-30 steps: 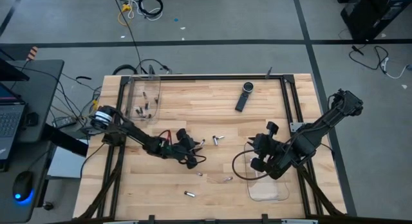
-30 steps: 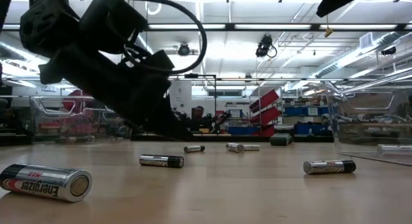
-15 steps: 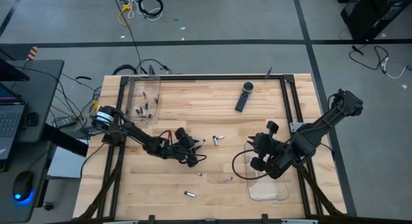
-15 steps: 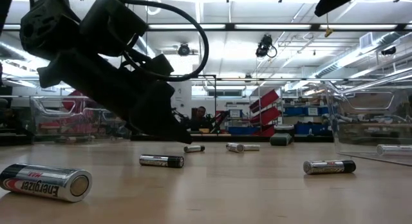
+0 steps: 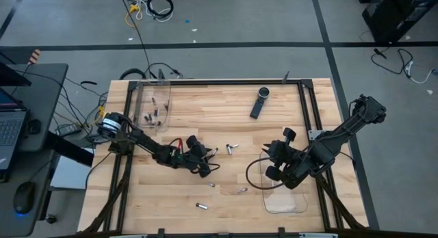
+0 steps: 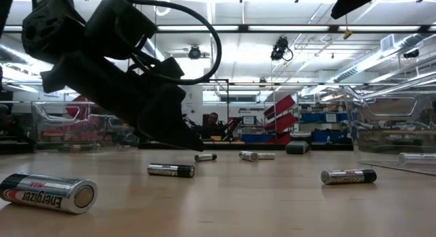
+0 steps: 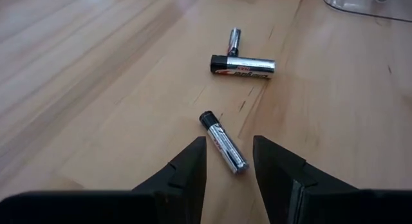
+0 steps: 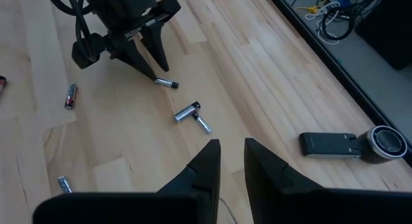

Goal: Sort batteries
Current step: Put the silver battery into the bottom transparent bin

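Note:
Loose batteries lie on their sides on the wooden table. One battery [image 7: 223, 141] [image 5: 214, 152] lies just ahead of my left gripper [image 7: 230, 161] [image 5: 207, 160]. The gripper is open and low over the table middle, with the battery's near end between its fingertips, apart from both. A pair of batteries [image 7: 243, 64] [image 5: 231, 148] lies beyond it. Three more batteries [image 5: 212, 185] [image 5: 241, 191] [image 5: 202, 206] lie toward the near edge. My right gripper [image 8: 232, 156] [image 5: 279, 163] is narrowly open, raised right of centre, holding nothing.
A clear bin [image 5: 154, 107] at the far left holds several batteries. Another clear bin [image 5: 284, 197] sits near right, under my right arm, with a battery [image 6: 415, 157] in it. A long black remote-like device [image 5: 259, 102] lies toward the far edge. Metal rails [image 5: 306, 108] frame the table.
In the low view my left arm has stayed nearly still over the battery ahead of its fingers. The batteries have stayed where they were.

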